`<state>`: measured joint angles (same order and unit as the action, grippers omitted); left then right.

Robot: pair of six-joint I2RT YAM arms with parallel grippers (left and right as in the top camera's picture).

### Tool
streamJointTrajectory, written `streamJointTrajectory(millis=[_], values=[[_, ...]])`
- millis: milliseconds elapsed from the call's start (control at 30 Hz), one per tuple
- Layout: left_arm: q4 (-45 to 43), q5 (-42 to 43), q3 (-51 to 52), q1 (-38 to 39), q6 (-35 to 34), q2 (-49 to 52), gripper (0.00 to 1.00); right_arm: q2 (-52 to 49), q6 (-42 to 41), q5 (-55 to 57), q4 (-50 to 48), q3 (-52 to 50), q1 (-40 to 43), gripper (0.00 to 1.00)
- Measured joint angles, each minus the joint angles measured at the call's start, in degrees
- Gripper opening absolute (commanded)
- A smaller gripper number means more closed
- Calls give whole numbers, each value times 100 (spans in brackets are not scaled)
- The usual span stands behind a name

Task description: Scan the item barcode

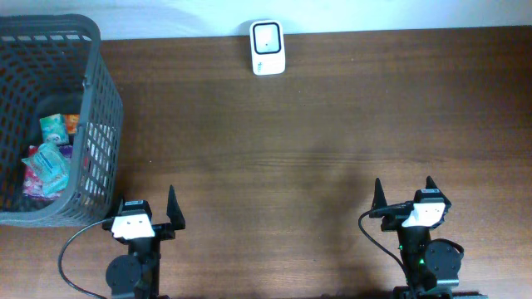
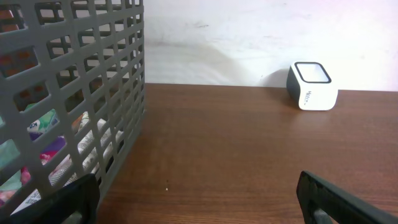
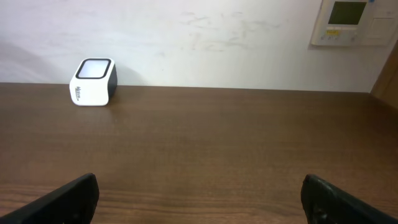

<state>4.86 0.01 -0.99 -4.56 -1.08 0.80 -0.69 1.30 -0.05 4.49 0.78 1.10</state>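
A white barcode scanner [image 1: 268, 48] with a pale, dark-rimmed window stands at the table's far edge; it also shows as scanner [image 2: 311, 86] and scanner [image 3: 93, 81]. Several packaged items [image 1: 48, 156] lie inside the grey mesh basket [image 1: 98, 100] at the left, glimpsed through the basket wall [image 2: 74, 106]. My left gripper [image 1: 144, 210] is open near the front edge, just right of the basket, nothing between its fingers. My right gripper [image 1: 404, 198] is open at the front right, empty too. In the wrist views the left gripper [image 2: 199, 196] and right gripper [image 3: 199, 196] hang over bare wood.
The brown wooden table [image 1: 316, 149] stretches between the arms and the scanner. A white wall [image 3: 205, 37] rises behind the table, with a wall panel [image 3: 348, 22] at the upper right.
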Motion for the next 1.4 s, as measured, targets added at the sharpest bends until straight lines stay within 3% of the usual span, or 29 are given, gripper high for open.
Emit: streamJointTrajectory(millis=[533, 633, 800, 867, 1067, 1167, 1233, 1400], values=[[-125, -79, 7, 0, -2, 0, 99, 0, 0, 0, 0, 0, 0, 99], [-933, 203, 44, 0, -4, 7, 99, 0, 0, 0, 2, 0, 0, 99], [-4242, 1637, -2, 7, -57, 9, 99, 0, -2, 0, 0, 0, 0, 99], [-4474, 1878, -221, 7, -118, -20, 99, 0, 0, 0, 0, 0, 0, 99], [-3204, 2081, -2052, 7, -181, 586, 99, 0, -2, 0, 0, 0, 0, 99], [-789, 2374, -3764, 7, -232, 1672, 99, 2, 2, 0, 2, 0, 0, 98], [101, 3104, -4846, 4, -162, 2570, 99, 0, 2, 0, 0, 0, 0, 99], [59, 4382, -5766, 11, -208, 3943, 99, 0, 0, 0, 2, 0, 0, 99]])
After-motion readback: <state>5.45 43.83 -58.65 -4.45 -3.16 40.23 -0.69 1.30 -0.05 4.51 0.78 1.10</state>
